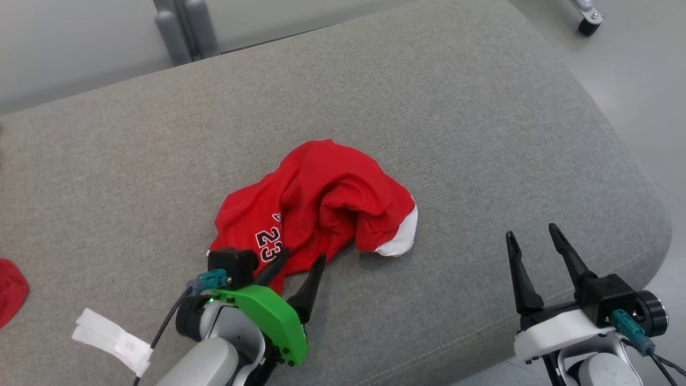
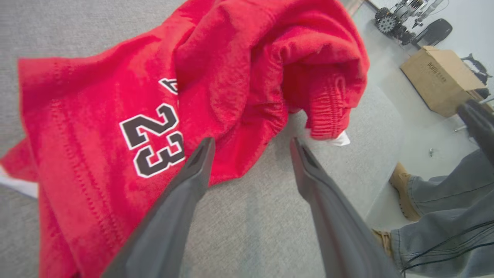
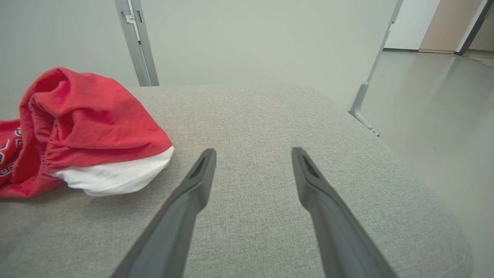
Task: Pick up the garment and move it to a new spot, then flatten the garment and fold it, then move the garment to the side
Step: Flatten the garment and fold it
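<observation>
The garment (image 1: 316,206) is a red piece with a black "23" and a white band, lying crumpled in a heap in the middle of the grey cushion (image 1: 429,96). My left gripper (image 1: 302,260) stands open at its near edge, one finger over the red cloth (image 2: 115,127), the other over bare cushion, nothing held. In the left wrist view the open left gripper (image 2: 251,144) points at the garment's lower hem. My right gripper (image 1: 529,233) is open near the cushion's front right edge, well clear of the garment (image 3: 81,127); in its wrist view the right gripper (image 3: 252,152) faces bare cushion.
Another red cloth (image 1: 10,289) lies at the cushion's left front. A person's legs in jeans (image 2: 444,216) and tan shoes stand beside the cushion. A cardboard box (image 2: 440,79) sits on the floor beyond. Metal posts (image 1: 185,29) rise behind the cushion.
</observation>
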Robot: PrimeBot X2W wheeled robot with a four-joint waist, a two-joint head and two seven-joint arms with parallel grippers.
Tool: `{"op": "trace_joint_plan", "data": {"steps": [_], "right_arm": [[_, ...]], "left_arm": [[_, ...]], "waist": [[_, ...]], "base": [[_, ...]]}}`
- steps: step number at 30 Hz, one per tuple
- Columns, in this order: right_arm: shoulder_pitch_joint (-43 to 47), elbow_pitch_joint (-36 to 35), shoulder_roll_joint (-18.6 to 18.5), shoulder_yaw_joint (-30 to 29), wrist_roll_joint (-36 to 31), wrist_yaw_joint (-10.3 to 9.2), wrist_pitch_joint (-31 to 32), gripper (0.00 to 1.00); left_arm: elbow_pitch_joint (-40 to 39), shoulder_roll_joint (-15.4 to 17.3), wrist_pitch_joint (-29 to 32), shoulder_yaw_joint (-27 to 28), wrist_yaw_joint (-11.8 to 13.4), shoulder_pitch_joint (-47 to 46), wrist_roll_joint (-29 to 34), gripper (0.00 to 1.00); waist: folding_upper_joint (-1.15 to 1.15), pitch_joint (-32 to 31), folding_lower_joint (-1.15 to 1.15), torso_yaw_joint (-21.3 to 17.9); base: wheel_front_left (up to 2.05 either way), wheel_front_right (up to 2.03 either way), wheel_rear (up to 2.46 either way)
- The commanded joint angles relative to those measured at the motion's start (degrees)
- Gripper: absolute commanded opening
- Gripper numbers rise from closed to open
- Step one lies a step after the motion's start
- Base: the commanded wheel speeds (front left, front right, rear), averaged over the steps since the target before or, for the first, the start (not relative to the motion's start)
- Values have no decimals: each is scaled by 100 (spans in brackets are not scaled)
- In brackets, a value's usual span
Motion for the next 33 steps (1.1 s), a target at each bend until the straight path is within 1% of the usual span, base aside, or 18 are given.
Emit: {"op": "trace_joint_plan", "data": {"steps": [1, 5, 6, 9, 11, 16, 18, 22, 23, 25, 26, 27, 28, 31, 33], "right_arm": [[-58, 0, -8, 9, -39, -5, -17, 100], [-91, 14, -10, 74, -53, -5, -18, 100], [-85, -1, -9, 79, -47, -5, -17, 100], [-34, -3, -9, 67, -45, -5, -17, 100], [-17, -5, -9, 57, -34, -4, -17, 100], [-43, 9, -9, 45, 53, -4, -17, 100], [-88, 9, -9, 57, 116, -5, -18, 100], [-134, 8, -9, 62, 207, -4, -17, 100], [-146, 14, -9, 65, 220, -4, -17, 100], [-173, 26, -9, 62, 266, -5, -18, 100], [-178, 28, -9, 53, 275, -5, -17, 100], [-179, 32, -9, 40, 294, -5, -17, 100], [-178, 37, -9, 27, 312, -5, -17, 100], [-171, 57, -9, 5, 327, -4, -17, 100], [-151, 61, -9, -12, 345, -5, -17, 100]], "left_arm": [[164, 109, 43, -48, 85, -135, 193, 100], [660, 130, 162, -218, 202, -294, 430, 100], [833, 135, 212, -309, 134, -374, 514, 100], [912, 69, 204, -426, 19, -447, 581, 100], [908, 54, 175, -449, 21, -476, 600, 100], [910, 9, 157, -523, 140, -637, 779, 100], [1031, 41, 227, -569, 182, -711, 854, 100], [1430, 69, 428, -718, 168, -875, 968, 100], [1543, 82, 483, -783, 127, -913, 1017, 86], [1700, 74, 557, -883, 54, -944, 1051, 47], [1748, 63, 576, -916, 5, -965, 1066, 39], [1791, 57, 592, -948, -33, -982, 1083, 24], [1828, 62, 615, -981, -60, -990, 1093, 0], [1818, 118, 714, -1037, -150, -1019, 1068, 0], [1597, 204, 734, -964, -192, -1066, 994, 0]], "waist": [[0, -6, 0, 9], [0, -11, 0, -42], [0, 1, 0, -75], [0, 21, 0, -125], [0, 28, 0, -141], [0, 128, 0, -200], [0, 176, 0, -229], [0, 255, 0, -280], [0, 275, 0, -295], [0, 310, 0, -321], [0, 320, 0, -329], [0, 328, 0, -337], [0, 334, 0, -342], [0, 334, 0, -346], [0, 318, 0, -342]], "base": [[0, 0, 0], [0, 0, 0], [0, 0, 0], [0, 0, 0], [0, 0, 0], [0, 0, 0], [0, 0, 0], [0, 0, 0], [0, 0, 0], [0, 0, 0], [0, 0, 0], [0, 0, 0], [0, 0, 0], [0, 0, 0], [0, 0, 0]]}}
